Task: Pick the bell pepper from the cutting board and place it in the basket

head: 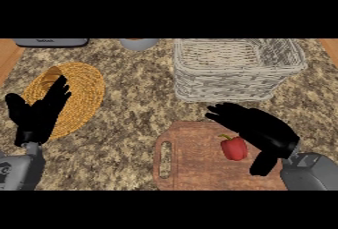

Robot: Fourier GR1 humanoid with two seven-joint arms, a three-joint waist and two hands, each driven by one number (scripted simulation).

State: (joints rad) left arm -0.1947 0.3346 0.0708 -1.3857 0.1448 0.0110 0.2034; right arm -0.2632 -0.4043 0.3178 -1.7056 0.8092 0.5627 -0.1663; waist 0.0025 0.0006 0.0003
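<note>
Fingers (228, 114) apart, the right robot hand (264, 129) is hovering over the red bell pepper (233, 148). It is seemingly lining up a grasp.

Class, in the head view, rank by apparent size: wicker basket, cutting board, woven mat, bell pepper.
Largest: wicker basket and cutting board, alike, the board partly under the right hand, so unranked.
Then: woven mat.
Smallest: bell pepper.

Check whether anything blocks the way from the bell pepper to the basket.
Nothing visible does. Only bare counter lies between the bell pepper on the cutting board and the basket; the robot's own open right hand shows across that stretch.
</note>
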